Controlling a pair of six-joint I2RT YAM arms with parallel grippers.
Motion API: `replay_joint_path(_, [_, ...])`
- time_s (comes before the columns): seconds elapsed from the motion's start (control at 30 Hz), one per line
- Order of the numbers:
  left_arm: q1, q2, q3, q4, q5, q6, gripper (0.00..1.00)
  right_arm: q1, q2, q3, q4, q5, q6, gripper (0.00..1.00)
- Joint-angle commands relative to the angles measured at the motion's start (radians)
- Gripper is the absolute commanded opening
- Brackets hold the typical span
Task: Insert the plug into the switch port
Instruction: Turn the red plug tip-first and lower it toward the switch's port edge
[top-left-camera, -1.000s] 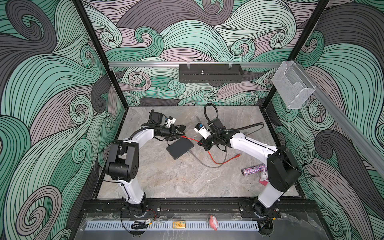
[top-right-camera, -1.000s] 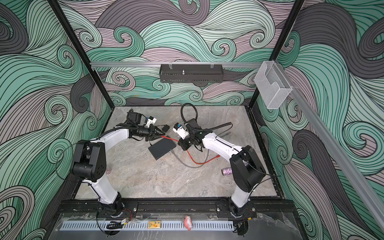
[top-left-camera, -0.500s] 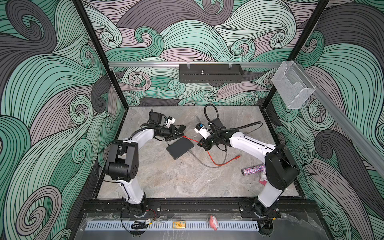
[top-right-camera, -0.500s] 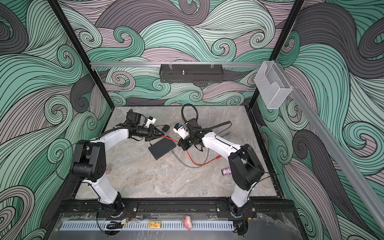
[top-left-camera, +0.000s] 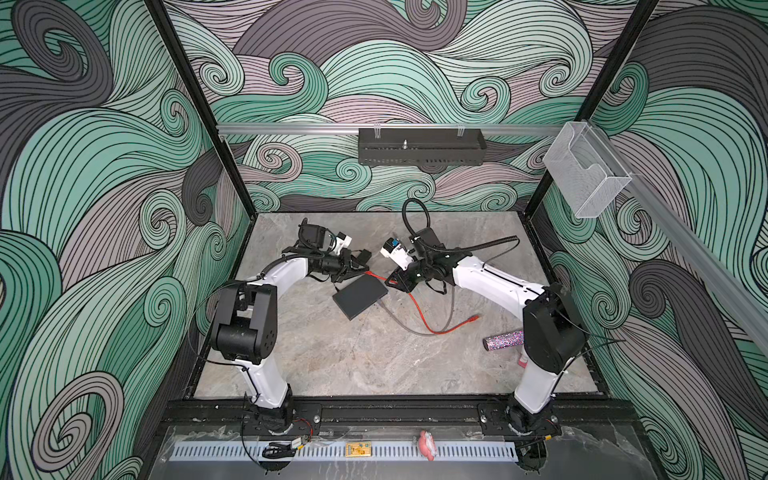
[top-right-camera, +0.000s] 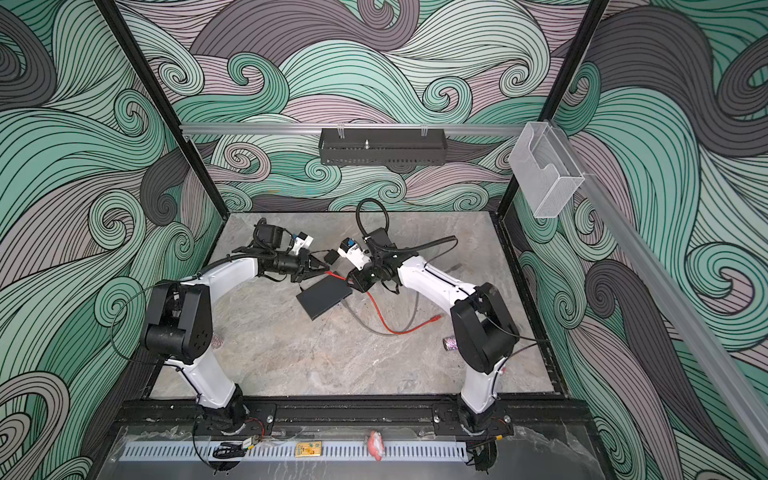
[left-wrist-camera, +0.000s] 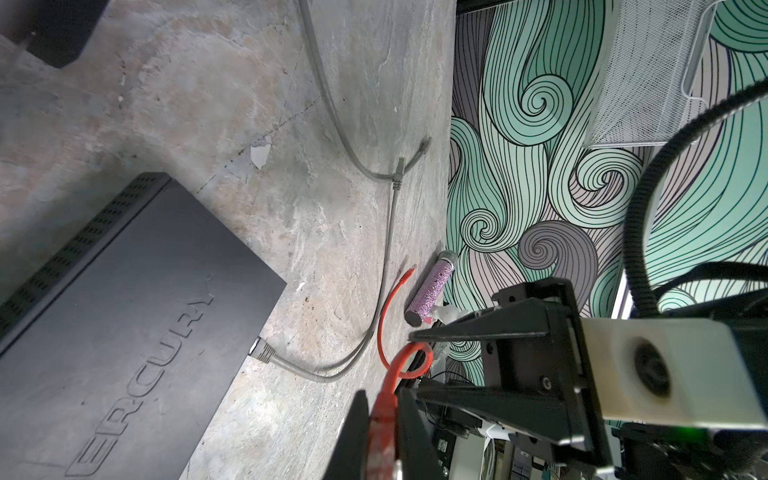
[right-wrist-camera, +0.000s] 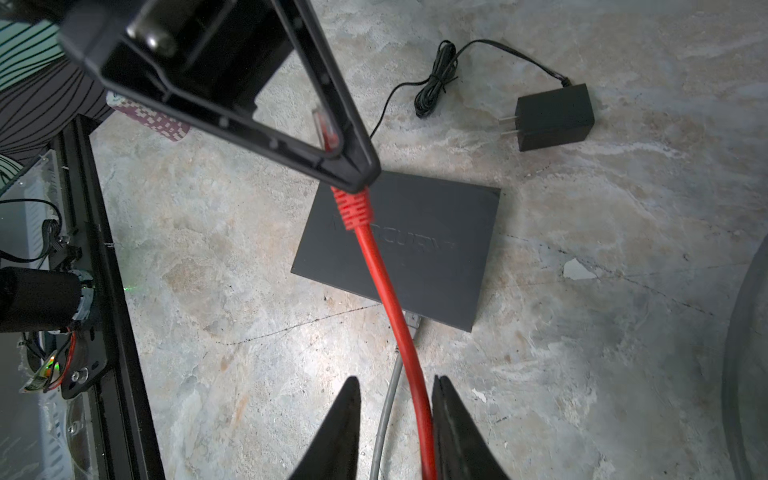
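The switch (top-left-camera: 360, 297) (top-right-camera: 325, 296) is a flat matte-black box lying on the stone table; it also shows in the wrist views (left-wrist-camera: 124, 311) (right-wrist-camera: 415, 245). My left gripper (top-left-camera: 365, 272) (top-right-camera: 326, 270) (left-wrist-camera: 382, 401) hangs just above its far edge, shut on the red plug (left-wrist-camera: 380, 415) (right-wrist-camera: 353, 205). The plug's red cable (top-left-camera: 419, 316) runs back between the parted fingers of my right gripper (top-left-camera: 390, 282) (top-right-camera: 351, 282) (right-wrist-camera: 397, 382), which is open. The cable lies against one finger, with a gap to the other. The switch's ports are hidden.
A grey cable (left-wrist-camera: 264, 353) (top-left-camera: 399, 320) is plugged into the switch's side and loops over the table. A black adapter cube (right-wrist-camera: 552, 116) (top-left-camera: 364, 254) with a thin cord lies behind the switch. A glittery tube (top-left-camera: 503, 340) lies beside the right arm's base.
My left gripper has closed on the red plug. My right gripper's jaws, shut on the cable before, have parted. My left arm has stayed almost in place; my right has moved left, toward the left gripper.
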Motion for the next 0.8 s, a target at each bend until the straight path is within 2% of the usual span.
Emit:
replay_joint_path(0.0, [-0.024, -0.015, 0.002, 0.02, 0.035, 0.028, 0.13, 0.014, 0.033, 0.061, -0.012, -0.049, -0.007, 0.31])
replay_joint_path(0.17, [-0.036, -0.018, 0.001, 0.035, 0.056, 0.037, 0.13, 0.026, 0.072, 0.125, -0.026, -0.091, -0.009, 0.32])
replay_joint_path(0.3, [-0.051, -0.024, 0.005, 0.047, 0.069, 0.041, 0.13, 0.037, 0.093, 0.147, -0.039, -0.078, -0.014, 0.32])
replay_joint_path(0.77, [-0.059, -0.022, 0.01, 0.082, 0.079, 0.007, 0.13, 0.037, 0.061, 0.092, -0.003, -0.031, -0.003, 0.18])
